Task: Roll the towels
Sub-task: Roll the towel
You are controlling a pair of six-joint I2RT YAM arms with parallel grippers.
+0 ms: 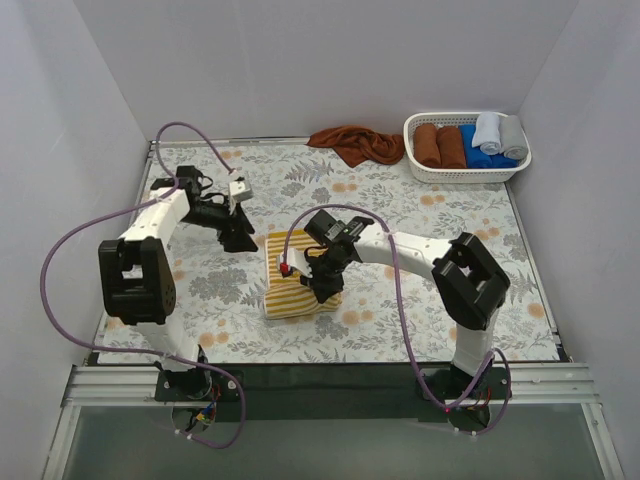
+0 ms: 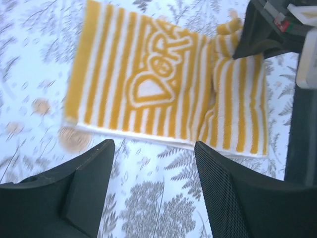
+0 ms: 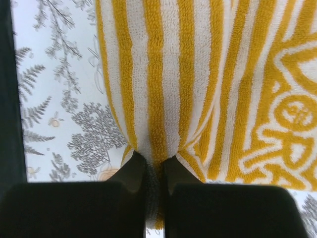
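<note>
Yellow striped towel (image 1: 290,296) lies near the middle of the floral surface (image 1: 430,225), well apart from every edge. It is terry cloth with mustard and white bands and a woven outline motif. Most of it lies flat; one end is bunched into a raised ridge.

Right gripper (image 1: 322,288) is down on that bunched end. In the right wrist view its fingers are together, clamped on a narrow pinch of the pile (image 3: 154,163), and the cloth fans out from the pinch in soft pleats.

Left gripper (image 1: 240,238) sits off the towel's far-left corner. Its fingers are apart and nothing is between them. The left wrist view shows dark textured pads (image 2: 220,183) over bare surface, just short of the towel's white hem.

Room: there is bare floral surface on the towel's right and at near left. White walls close off the left, far and right sides, and a metal rail (image 1: 330,382) runs along the near edge.

Rust-brown towel (image 1: 352,143) is crumpled in loose folds at the far edge, just beside a white slotted basket (image 1: 420,170) in the far-right corner. The basket holds tight cloth rolls in brown, blue and grey.
</note>
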